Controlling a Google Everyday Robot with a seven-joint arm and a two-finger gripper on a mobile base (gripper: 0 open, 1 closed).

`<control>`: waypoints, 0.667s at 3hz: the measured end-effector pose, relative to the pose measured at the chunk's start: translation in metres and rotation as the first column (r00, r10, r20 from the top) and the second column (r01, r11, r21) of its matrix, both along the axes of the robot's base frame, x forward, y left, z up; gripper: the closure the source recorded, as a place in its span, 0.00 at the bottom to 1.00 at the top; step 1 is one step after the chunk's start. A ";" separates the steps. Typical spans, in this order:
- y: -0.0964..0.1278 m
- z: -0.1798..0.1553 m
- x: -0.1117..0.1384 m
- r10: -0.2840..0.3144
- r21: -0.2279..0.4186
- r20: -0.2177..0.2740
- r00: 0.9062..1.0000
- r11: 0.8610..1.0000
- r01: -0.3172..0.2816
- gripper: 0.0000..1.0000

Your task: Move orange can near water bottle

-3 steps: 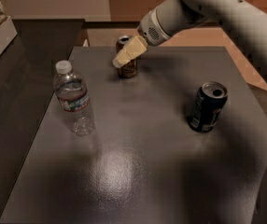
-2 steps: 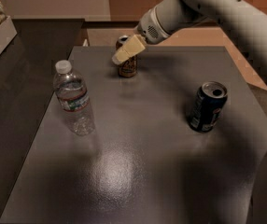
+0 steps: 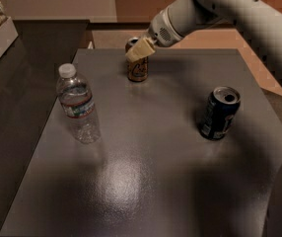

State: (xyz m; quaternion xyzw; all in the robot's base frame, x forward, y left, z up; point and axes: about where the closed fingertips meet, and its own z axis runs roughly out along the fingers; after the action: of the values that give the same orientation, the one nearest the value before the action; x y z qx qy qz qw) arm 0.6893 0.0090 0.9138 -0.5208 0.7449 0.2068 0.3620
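The orange can (image 3: 138, 70) stands upright at the far middle of the grey table (image 3: 146, 181), with dark cursive lettering on its side. My gripper (image 3: 140, 50) is at the can's top, reaching in from the upper right on the white arm, and it covers part of the rim. The water bottle (image 3: 78, 104) stands upright at the left of the table, clear with a white cap and a red and blue label. It is well apart from the can, nearer to me and to the left.
A black can (image 3: 219, 113) with an open silver top stands at the right of the table. A darker counter (image 3: 13, 98) runs along the left side. The white arm (image 3: 239, 14) spans the upper right.
The gripper and the orange can's top have shifted very slightly to the right. The bottle and the black can have not moved.
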 end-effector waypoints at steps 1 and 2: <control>-0.007 0.013 -0.013 0.024 0.005 0.017 1.000 1.000 -0.024 0.86; -0.011 0.031 -0.043 0.096 0.014 0.030 0.995 0.995 -0.096 1.00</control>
State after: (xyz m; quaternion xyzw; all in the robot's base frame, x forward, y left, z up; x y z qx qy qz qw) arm 0.6465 -0.0024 0.9445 -0.5562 0.7121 0.2222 0.3664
